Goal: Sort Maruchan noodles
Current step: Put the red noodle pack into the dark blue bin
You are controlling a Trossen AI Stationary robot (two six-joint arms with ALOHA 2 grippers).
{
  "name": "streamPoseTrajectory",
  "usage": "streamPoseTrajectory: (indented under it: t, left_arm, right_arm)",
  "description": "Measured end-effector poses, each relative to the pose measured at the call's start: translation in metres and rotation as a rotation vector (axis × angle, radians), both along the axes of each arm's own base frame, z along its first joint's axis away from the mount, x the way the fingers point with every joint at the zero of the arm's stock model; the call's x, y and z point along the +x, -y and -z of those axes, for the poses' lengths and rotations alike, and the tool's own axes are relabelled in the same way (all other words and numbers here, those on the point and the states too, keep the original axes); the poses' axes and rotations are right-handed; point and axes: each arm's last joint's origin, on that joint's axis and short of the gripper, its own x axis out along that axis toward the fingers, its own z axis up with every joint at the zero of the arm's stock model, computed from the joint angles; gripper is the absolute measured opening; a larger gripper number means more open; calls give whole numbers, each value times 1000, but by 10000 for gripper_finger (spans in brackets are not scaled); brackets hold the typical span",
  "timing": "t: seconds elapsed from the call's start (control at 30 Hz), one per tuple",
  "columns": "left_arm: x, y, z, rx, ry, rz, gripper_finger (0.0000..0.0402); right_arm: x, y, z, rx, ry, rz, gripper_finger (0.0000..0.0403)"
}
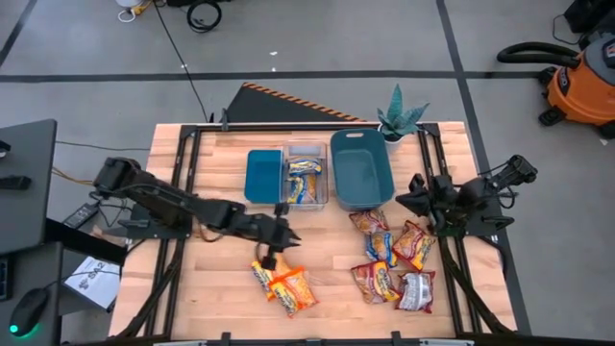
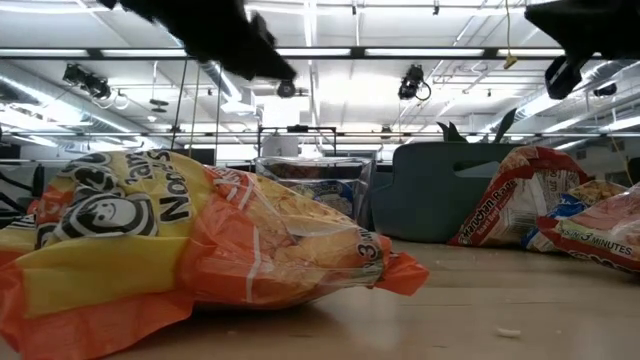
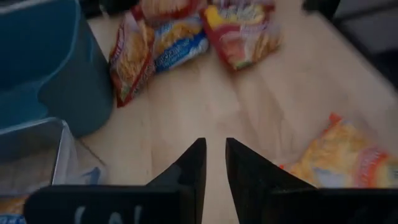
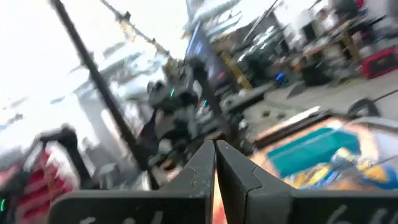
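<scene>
Several Maruchan noodle packets lie flat on the table. Two orange-yellow packets (image 1: 285, 284) are at the near middle, and one of them fills the low view (image 2: 200, 250). A mixed cluster of red-brown, yellow-and-blue and silvery-white packets (image 1: 392, 259) lies to the right. Yellow-and-blue packets (image 1: 306, 177) sit in the clear bin. My left gripper (image 1: 288, 234) (image 3: 214, 146) hovers over bare wood just far of the orange packets, its fingers a narrow gap apart and holding nothing. My right gripper (image 1: 411, 197) (image 4: 215, 146) is raised at the table's right side, shut and empty.
A clear bin (image 1: 321, 198) stands at the far middle between a flat teal bin (image 1: 262, 176) and a deeper teal bin (image 1: 360, 170). A small potted plant (image 1: 399, 117) stands at the far right. Bare wood shows at the near left (image 1: 192, 288).
</scene>
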Motion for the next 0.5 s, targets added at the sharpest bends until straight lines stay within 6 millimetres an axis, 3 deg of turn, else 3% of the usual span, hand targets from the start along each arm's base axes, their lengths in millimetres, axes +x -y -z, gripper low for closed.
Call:
streamPoseTrajectory:
  t: [0.27, 0.5]
  left_arm:
    - [-39, -6, -7, -66, 216, -37, 66]
    - [-47, -12, -1, -39, 368, -38, 66]
  right_arm:
    - [2, -1, -16, 48, 114, -10, 22]
    - [25, -12, -43, -103, -157, 26, 10]
